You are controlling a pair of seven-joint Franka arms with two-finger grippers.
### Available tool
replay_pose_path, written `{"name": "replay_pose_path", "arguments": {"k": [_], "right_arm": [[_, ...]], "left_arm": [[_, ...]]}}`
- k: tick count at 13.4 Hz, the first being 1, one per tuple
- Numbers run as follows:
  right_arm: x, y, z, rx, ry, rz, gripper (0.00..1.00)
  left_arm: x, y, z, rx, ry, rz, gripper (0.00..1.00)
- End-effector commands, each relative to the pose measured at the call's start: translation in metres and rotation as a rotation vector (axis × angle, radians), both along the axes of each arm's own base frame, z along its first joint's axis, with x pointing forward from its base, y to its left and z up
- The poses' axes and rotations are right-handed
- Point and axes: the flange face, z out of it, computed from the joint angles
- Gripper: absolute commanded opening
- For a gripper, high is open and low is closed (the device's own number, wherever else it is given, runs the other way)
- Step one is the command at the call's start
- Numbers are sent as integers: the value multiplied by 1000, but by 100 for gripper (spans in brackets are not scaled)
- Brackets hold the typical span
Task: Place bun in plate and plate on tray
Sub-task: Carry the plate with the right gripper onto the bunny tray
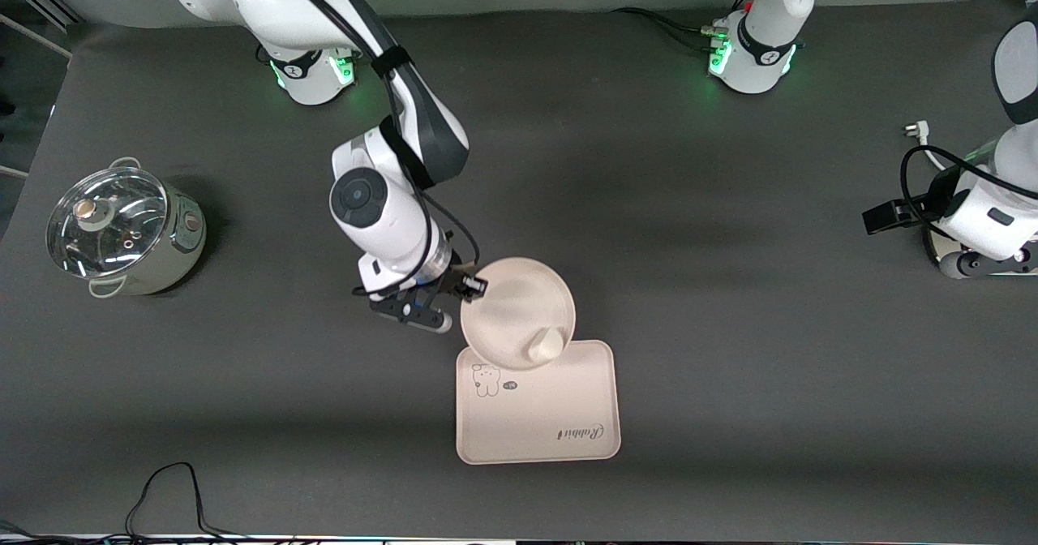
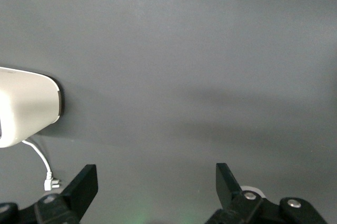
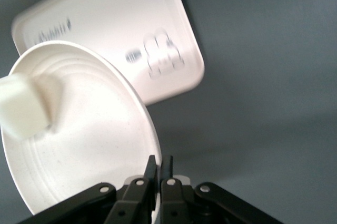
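The plate (image 1: pixel 509 306) is held up off the counter (image 1: pixel 730 326) by the right gripper (image 1: pixel 464 287), jaws pinched narrow on its rim at the edge toward the right arm's base. The plate is tilted, and its lower edge overlaps the tray (image 1: pixel 551 415) corner by the cartoon drawing. The bun (image 1: pixel 544 344) is seen in the plate, slid down near the low rim over the tray. In the right wrist view, the thin rim is clamped between the fingers (image 3: pixel 151 174), with the bun (image 3: pixel 23 105) and tray (image 3: pixel 131 18) visible. The left gripper (image 2: pixel 152 192) is parked at the left arm's end of the counter, jaws wide, nothing held. A lidded pot (image 1: pixel 122 233) is seen at the right arm's end.
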Motion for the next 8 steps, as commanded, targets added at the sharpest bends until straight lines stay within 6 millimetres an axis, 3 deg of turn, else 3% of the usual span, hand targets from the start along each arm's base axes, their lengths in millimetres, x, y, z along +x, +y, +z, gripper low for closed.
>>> {"name": "replay_pose_path", "arguments": {"k": [1,3,5,7,8], "right_arm": [[49,24,-36,11,-65,19,0],[70,20,-61,18,-129,2,0],[78,16,-90,43,-190,-1,0],[86,6,-100,69,-206,11,0],[89,0,-101,87,-199,22,11]], "left_arm": [[1,0,5,-2,9,-12,100],[1,1,3,0,13,-11,100],[0,0,4,-2,15,-10,100],[0,1,1,0,21,-11,100],[0,0,1,0,21,-12,100]]}}
